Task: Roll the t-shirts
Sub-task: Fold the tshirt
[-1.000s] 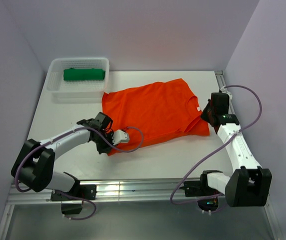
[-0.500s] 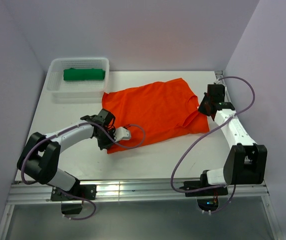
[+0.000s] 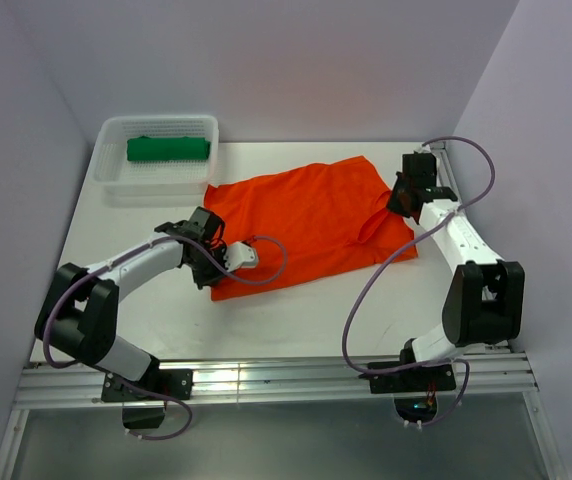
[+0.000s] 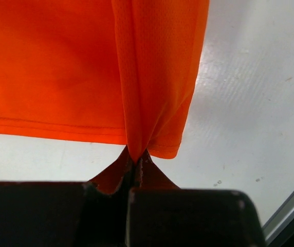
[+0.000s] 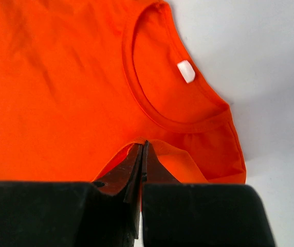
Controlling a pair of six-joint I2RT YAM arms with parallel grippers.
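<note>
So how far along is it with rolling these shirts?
Done: the green cloth t-shirt lies rolled in the white plastic mesh basket. In hand: the left gripper and right gripper are each shut on an edge of the bright orange t-shirt. Left: that shirt lies mostly flat, not yet rolled.

white mesh basket [image 3: 156,186] — far-left corner of white table [image 3: 316,312], w/ metal rail [image 3: 266,381] at near edge.

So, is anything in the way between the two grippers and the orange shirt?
Nothing visible. Both are shut on the orange shirt itself. The left gripper pinches a fold at its hem, and the right gripper pinches a fold of cloth just beside the collar.
</note>
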